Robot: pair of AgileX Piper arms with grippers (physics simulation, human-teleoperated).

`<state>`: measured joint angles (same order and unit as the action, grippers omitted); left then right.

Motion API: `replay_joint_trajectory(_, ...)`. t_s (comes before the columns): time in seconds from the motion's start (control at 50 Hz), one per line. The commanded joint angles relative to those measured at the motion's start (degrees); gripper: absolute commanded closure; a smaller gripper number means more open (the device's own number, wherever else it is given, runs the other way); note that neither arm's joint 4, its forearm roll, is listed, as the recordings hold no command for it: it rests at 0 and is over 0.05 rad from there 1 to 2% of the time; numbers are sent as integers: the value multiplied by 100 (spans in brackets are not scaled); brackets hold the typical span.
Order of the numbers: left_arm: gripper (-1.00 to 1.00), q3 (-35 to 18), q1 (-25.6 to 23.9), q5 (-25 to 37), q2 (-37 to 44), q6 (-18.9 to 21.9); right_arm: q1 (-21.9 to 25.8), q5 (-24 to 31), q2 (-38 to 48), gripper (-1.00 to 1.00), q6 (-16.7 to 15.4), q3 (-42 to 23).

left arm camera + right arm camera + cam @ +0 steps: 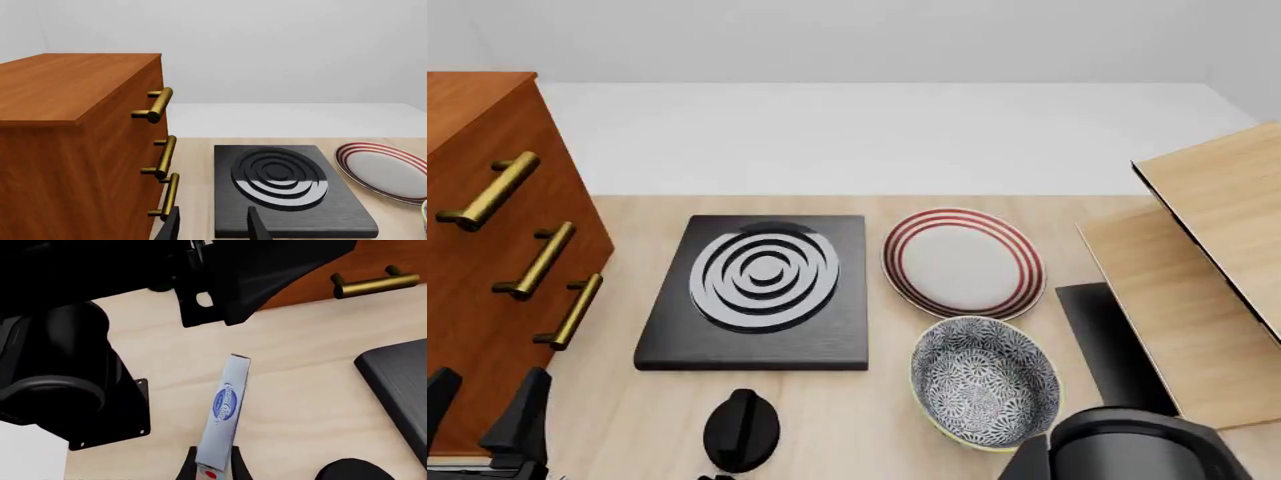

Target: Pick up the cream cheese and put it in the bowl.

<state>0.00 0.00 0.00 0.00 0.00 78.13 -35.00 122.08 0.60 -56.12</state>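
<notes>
In the right wrist view the cream cheese, a pale blue-white carton with a dark blue oval logo and a red mark at its near end, stands on edge over the wooden table. My right gripper is shut on that near end, one finger on each side. The carton does not show in the front view. The bowl, floral grey-and-white inside, sits at the front right beside my right arm. My left gripper is open with nothing in it, by the cabinet at the front left, its fingers pointing at the stove.
A wooden cabinet with brass handles stands at the left. A black stove plate lies mid-table, its knob in front. A red-ringed white plate sits behind the bowl. Wooden boards rise at the right. The left arm's black body lies near the carton.
</notes>
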Motion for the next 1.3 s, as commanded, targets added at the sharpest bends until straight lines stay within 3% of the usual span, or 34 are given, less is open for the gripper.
replay_joint_trajectory(0.02, -100, 0, 0, 0, 0, 0, 28, 17, -40, 100, -16, 22)
replay_joint_trajectory(0.52, -100, 0, 0, 0, 0, 0, -21, 147, -1297, 100, -439, 719)
replay_joint_trajectory(0.96, -100, 0, 0, 0, 0, 0, 147, -100, -1923, 100, -256, 1460)
replay_joint_trajectory(1.3, -100, 0, 0, 0, 0, 0, 93, 195, -2856, 100, -305, 2158)
